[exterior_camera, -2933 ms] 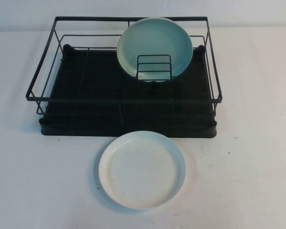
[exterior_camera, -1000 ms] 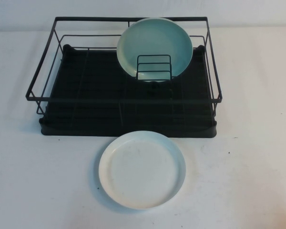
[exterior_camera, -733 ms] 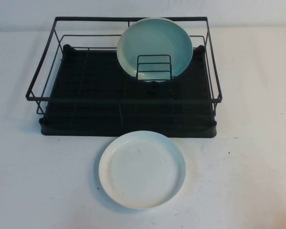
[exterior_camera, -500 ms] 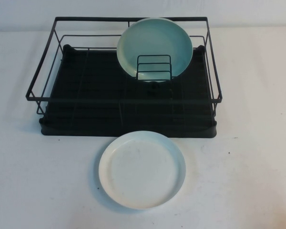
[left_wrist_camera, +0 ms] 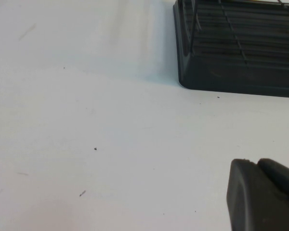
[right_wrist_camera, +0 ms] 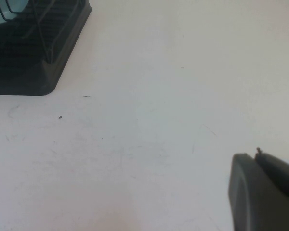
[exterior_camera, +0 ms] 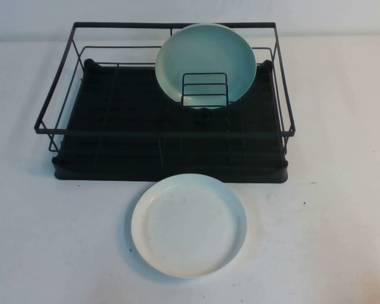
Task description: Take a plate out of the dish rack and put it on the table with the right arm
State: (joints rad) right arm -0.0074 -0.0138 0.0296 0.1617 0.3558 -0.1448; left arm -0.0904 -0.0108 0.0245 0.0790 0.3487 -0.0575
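The white plate (exterior_camera: 189, 226) lies flat on the table (exterior_camera: 342, 190), just in front of the dish rack (exterior_camera: 114, 120). A teal-green plate (exterior_camera: 206, 60) stands tilted in the rack's small wire holder (exterior_camera: 204, 90). Neither arm shows in the high view. My left gripper (left_wrist_camera: 254, 161) is shut and empty, low over bare table off a corner of the rack (left_wrist_camera: 231, 72). My right gripper (right_wrist_camera: 255, 155) is shut and empty, over bare table off another corner of the rack (right_wrist_camera: 33, 72). Neither gripper is near the white plate.
The rack fills the middle back of the table, with tall wire sides. A bit of the teal-green plate (right_wrist_camera: 5, 6) shows in the right wrist view. White table lies to the left, right and front of the rack.
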